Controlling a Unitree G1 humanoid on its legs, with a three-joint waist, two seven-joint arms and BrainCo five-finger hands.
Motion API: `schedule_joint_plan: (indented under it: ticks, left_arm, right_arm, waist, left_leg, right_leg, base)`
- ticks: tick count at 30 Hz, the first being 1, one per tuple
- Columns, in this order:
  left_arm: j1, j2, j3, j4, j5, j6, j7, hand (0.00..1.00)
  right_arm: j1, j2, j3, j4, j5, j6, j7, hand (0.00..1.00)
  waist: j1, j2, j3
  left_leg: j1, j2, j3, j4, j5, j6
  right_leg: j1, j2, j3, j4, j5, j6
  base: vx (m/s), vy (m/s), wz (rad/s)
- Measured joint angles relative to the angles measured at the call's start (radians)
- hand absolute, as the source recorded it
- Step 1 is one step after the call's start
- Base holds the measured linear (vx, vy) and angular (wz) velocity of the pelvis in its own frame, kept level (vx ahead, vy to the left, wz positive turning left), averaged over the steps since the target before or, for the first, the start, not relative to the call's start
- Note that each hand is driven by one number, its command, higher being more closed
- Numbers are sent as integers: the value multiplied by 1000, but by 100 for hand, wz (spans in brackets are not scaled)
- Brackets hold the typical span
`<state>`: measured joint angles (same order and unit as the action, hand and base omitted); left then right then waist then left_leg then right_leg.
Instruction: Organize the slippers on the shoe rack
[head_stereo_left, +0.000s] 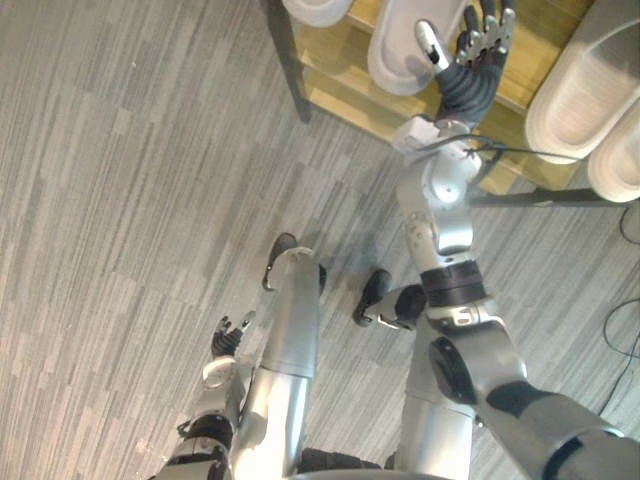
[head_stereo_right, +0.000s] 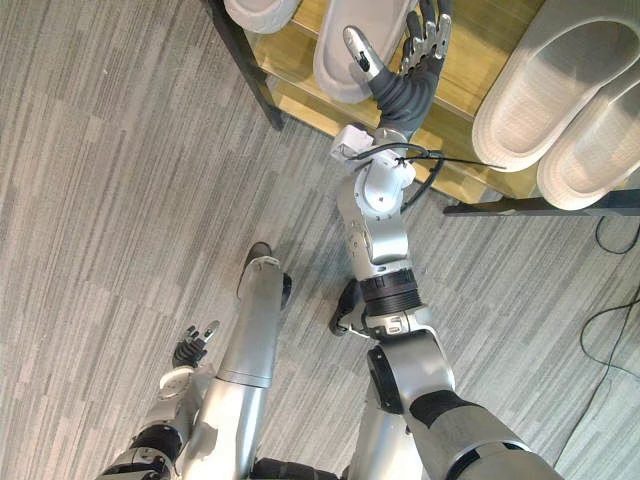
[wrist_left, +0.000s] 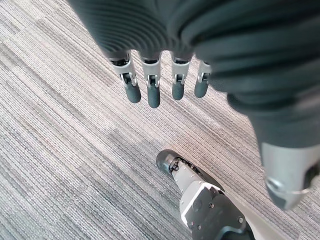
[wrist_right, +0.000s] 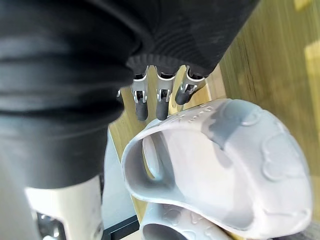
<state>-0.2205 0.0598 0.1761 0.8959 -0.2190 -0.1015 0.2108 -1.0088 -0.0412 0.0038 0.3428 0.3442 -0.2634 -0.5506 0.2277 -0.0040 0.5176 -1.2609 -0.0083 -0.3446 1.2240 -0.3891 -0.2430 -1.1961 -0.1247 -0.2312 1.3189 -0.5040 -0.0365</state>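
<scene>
A wooden shoe rack (head_stereo_left: 345, 85) with a dark frame stands at the top of the eye views. Two pale slippers lie on its left part, one at the edge (head_stereo_left: 315, 10) and one beside it (head_stereo_left: 400, 50). My right hand (head_stereo_left: 470, 75) reaches over the shelf just right of that second slipper, open, fingers straight and thumb spread across the slipper's side. In the right wrist view the fingers (wrist_right: 160, 102) point past the slipper's strap (wrist_right: 225, 165), with the other slipper (wrist_right: 175, 227) close against it. My left hand (head_stereo_left: 228, 338) hangs low over the carpet, open and empty, fingers (wrist_left: 152, 85) relaxed.
Another pair of pale slippers (head_stereo_right: 550, 90) (head_stereo_right: 600, 150) lies on the rack's right part. A dark frame post (head_stereo_left: 285, 60) marks the rack's left corner and a dark bar (head_stereo_left: 550, 198) runs along its lower right. Grey striped carpet (head_stereo_left: 120, 200) spreads to the left.
</scene>
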Motion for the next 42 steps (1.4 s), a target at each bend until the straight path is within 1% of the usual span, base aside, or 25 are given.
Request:
schedule_joint_plan:
  ticks: [6,9,11,12,16,18,20,25,28,34,36,37,38,40,42]
  left_arm:
    - [-5,-3,-3,1,-5,-2,-1,0]
    - [-10,-4,-15,2,-20,-3,-1,0]
    - [-13,-4,-19,2,-20,-3,-1,0]
    - [-13,-4,-19,2,-20,-4,-1,0]
    - [-14,-4,-23,3,-21,-6,-1,0]
    - [-16,-2,-36,3,-21,-12,-1,0]
    - [-24,-6,-41,8,-21,-20,-1,0]
    - [-30,-6,-45,10,-28,-20,-1,0]
    - [-30,-6,-45,11,-43,-19,0,0]
    - [-30,-7,-44,10,-60,-19,0,0]
    - [-30,-7,-44,7,-63,-19,-1,0]
    - [-30,-7,-44,7,-65,-19,-1,0]
    - [-30,-7,-44,4,-69,-19,-1,0]
    - [-29,-7,-43,4,-69,-19,-1,0]
    - [-29,-7,-43,0,-69,-19,-1,0]
  right_arm:
    - [-75,-4,-6,52,64,-9,9,0]
    - [-98,-8,-20,70,93,-24,12,0]
    - [-102,-8,-24,77,100,-28,12,0]
    - [-116,-6,-30,96,132,-35,16,0]
    - [-153,-6,-42,146,167,-45,16,0]
    - [-160,-9,-47,155,167,-45,16,0]
    - [-166,-10,-57,155,167,-45,16,0]
    - [-171,-9,-70,154,169,-45,18,0]
    - [-173,-19,-85,153,169,-44,22,0]
    - [-166,-41,-121,135,166,-31,6,0]
    - [-145,-43,-136,95,152,-12,-12,0]
    - [-142,-43,-138,91,148,-11,-13,0]
    - [-123,-45,-151,66,126,0,-21,0]
    - [-109,-48,-158,62,98,5,-31,0]
    - [-94,-61,-159,61,49,30,-50,0]
  waist:
    - [8,7,4]
    - [16,15,8]
    - [18,15,8]
    - [18,16,8]
    - [20,16,8]
    - [21,18,9]
    - [26,28,10]
    - [32,29,10]
    - [32,29,10]
    - [33,29,10]
    - [32,28,10]
    - [31,28,10]
    - [31,28,10]
    - [29,28,10]
    - [26,28,10]
  left_leg:
    - [-10,0,-3,-1,3,-4]
    - [-14,-2,-11,-1,6,-10]
    - [-13,-2,-12,-1,7,-10]
    - [-13,-2,-13,-2,7,-9]
    - [-12,-2,-17,-10,12,-6]
    - [-11,-3,-18,-17,18,-4]
    - [-11,-2,-21,-23,23,-5]
    - [-9,-2,-22,-38,32,-9]
    - [-13,-1,-22,-38,36,-13]
    - [-14,-2,-21,-32,39,-17]
    - [-14,-2,-19,-28,39,-17]
    - [-14,-2,-19,-27,39,-17]
    - [-14,-2,-18,-25,40,-19]
    - [-13,-1,-16,-19,40,-19]
    - [-7,1,-13,-16,38,-17]
  right_leg:
    - [-9,-1,-4,2,-1,-1]
    - [-11,-2,-12,3,-1,-1]
    - [-11,-3,-13,4,-1,-2]
    - [-12,-2,-14,4,-1,-3]
    - [-12,-4,-19,4,-1,-4]
    - [-12,-10,-24,4,-1,-4]
    - [-12,-13,-30,4,-1,-4]
    - [-18,-14,-31,4,2,-10]
    - [-24,-14,-32,3,8,-22]
    - [-22,-14,-30,0,10,-23]
    - [-20,-13,-27,1,10,-23]
    - [-20,-13,-27,1,10,-23]
    - [-19,-13,-26,1,10,-22]
    - [-14,-13,-26,1,10,-22]
    - [-7,-13,-23,1,10,-22]
  base:
    - [0,0,0]
    - [-5,-1,3]
    - [0,0,0]
    - [0,0,0]
    - [-29,-5,2]
    - [-31,-14,6]
    - [-29,-22,6]
    - [-10,-15,3]
    - [0,0,0]
    - [0,5,0]
    - [0,0,0]
    - [0,0,0]
    - [0,0,0]
    - [-2,15,-1]
    - [-4,15,0]
